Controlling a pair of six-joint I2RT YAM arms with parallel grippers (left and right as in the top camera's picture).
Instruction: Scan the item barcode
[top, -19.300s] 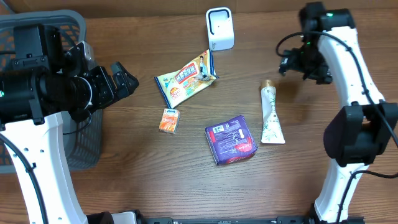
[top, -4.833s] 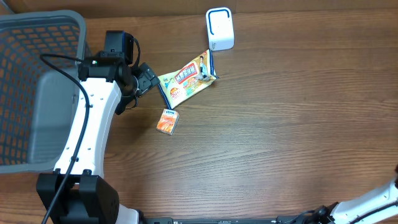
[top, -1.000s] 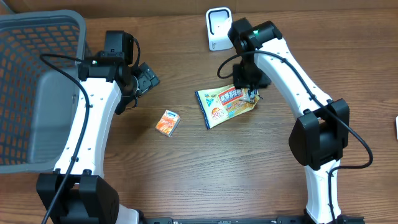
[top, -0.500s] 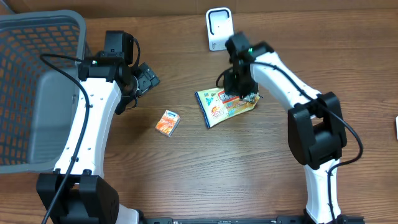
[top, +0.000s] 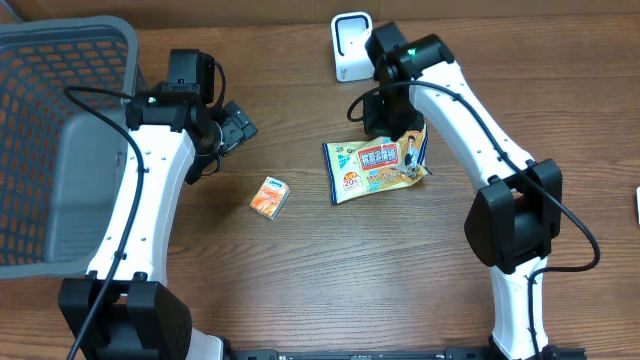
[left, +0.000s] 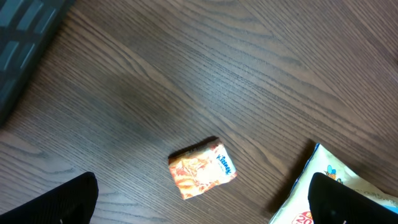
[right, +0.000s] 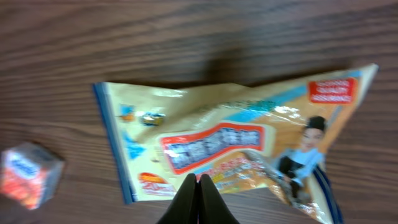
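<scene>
Reads "20%" in round badge on snack bag (top: 375, 168); "Kleenex" in blue on small orange packet (left: 202, 169). Remaining bag print too blurred to read.

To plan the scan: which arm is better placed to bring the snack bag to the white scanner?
Right. The right fingers are shut on the snack bag, with the scanner close by. The left fingers are open, empty and away from the bag.
</scene>
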